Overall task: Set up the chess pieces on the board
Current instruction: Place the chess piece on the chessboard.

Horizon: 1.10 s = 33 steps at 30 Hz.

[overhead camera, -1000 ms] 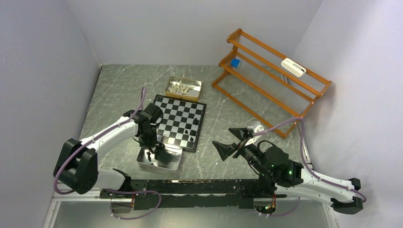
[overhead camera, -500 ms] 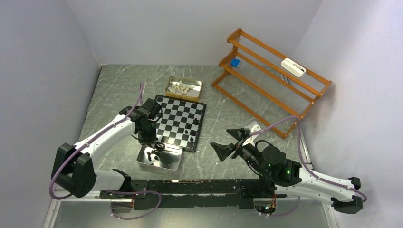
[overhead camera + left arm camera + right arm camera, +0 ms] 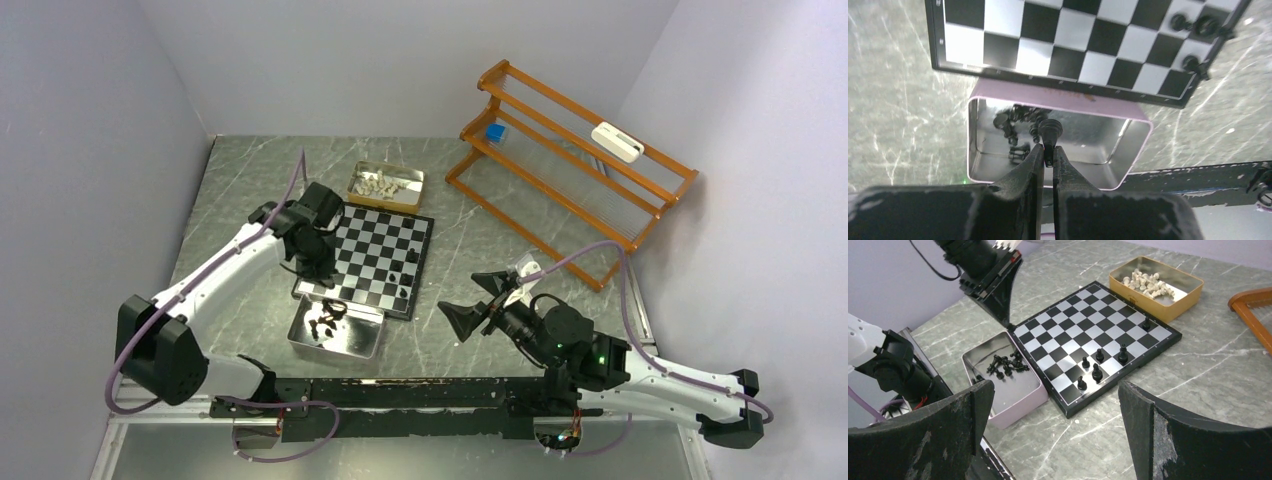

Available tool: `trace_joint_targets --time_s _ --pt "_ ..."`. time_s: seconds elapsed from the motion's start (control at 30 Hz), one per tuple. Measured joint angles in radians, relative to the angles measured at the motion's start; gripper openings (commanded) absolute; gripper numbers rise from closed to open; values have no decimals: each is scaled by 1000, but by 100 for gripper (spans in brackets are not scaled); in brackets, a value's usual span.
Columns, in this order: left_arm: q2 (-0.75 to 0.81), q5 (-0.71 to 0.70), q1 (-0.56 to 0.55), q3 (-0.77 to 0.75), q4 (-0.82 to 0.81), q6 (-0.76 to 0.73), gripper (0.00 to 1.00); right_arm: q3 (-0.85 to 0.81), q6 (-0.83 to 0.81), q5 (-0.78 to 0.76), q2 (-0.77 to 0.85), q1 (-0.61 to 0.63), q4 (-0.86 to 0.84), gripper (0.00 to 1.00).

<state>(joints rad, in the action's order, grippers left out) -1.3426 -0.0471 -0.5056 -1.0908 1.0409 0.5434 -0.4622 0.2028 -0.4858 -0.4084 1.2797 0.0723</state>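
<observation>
Right pincer (image 3: 1054, 390): spread wide, holding nothing; it hangs over the counter (image 3: 240, 190) to the right of the board, apart from it
Silver tray (image 3: 1135, 150): lies just in front of the board's near edge; loose black pieces (image 3: 1015, 122) are in its left part
Tray print (image 3: 1068, 93): faint orange marks on the pink rim, too blurred to read
Left pincer (image 3: 1048, 152): pressed together on one black piece (image 3: 1050, 130); the piece sticks out past the tips, raised near the tray's far wall and the board's near-left corner
Board (image 3: 372, 243): flat on the counter; several black pieces (image 3: 1096, 371) stand by its right edge
Gold tin (image 3: 1193, 292): just beyond the board; cream pieces (image 3: 1143, 282) are heaped inside
</observation>
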Motion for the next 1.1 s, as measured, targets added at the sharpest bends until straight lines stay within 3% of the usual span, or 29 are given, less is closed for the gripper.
trace_joint_targets --time_s 0.3,0.53,0.77,1.1 --pt "-218 32 -15 -284 -24 -90 12 -29 5 -9 -29 0 6 100" --pt "-389 36 -109 -413 -55 -111 12 -110 2 -46 -60 0 44 100" --pt "-451 36 -203 -415 -62 -110 12 -125 2 -75 -58 0 69 100" --pt "-440 36 -247 -307 -121 -83 14 -125 -5 -94 -57 0 72 100"
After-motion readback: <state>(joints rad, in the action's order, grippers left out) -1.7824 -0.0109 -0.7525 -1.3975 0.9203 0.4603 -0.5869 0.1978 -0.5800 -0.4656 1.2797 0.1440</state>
